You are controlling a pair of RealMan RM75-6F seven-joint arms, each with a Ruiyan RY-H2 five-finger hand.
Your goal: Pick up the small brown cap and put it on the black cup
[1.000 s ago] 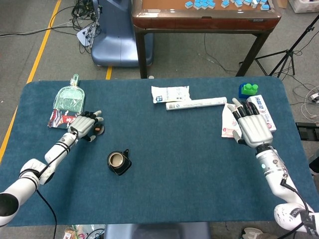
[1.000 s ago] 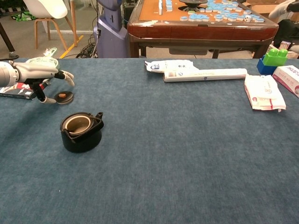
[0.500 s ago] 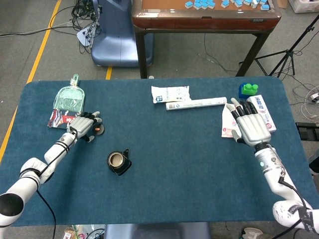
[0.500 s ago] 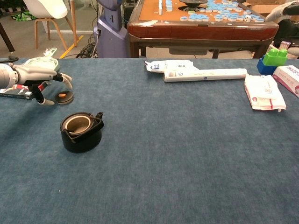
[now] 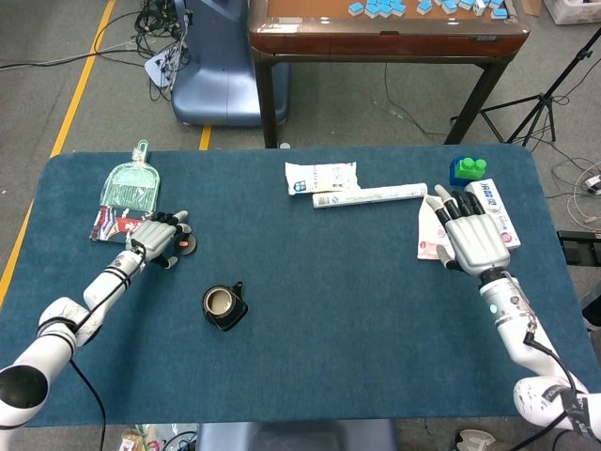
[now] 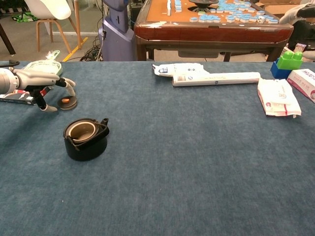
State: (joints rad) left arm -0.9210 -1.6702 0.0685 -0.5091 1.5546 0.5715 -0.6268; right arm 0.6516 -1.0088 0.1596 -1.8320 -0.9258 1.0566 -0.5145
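Note:
The small brown cap (image 5: 186,246) (image 6: 67,103) lies flat on the blue table, left of centre. My left hand (image 5: 156,236) (image 6: 35,79) hovers just beside and over it, fingers (image 6: 68,82) arched above the cap and thumb low at its near side; it holds nothing. The black cup (image 5: 224,307) (image 6: 86,138) stands upright with its mouth uncovered, a short way right of and nearer than the cap. Far to the right, my right hand (image 5: 472,241) is raised above the table with fingers spread and nothing in it.
A green scoop (image 5: 131,183) and a flat packet (image 5: 110,224) lie behind my left hand. At the back are a white pouch (image 5: 320,176) and white tube (image 5: 368,196); at the right a tissue pack (image 6: 277,96), a box (image 6: 303,81) and green-blue bricks (image 5: 468,169).
My left hand has stayed about where it was by the cap. The cap, the cup and my right hand stay about where they were.

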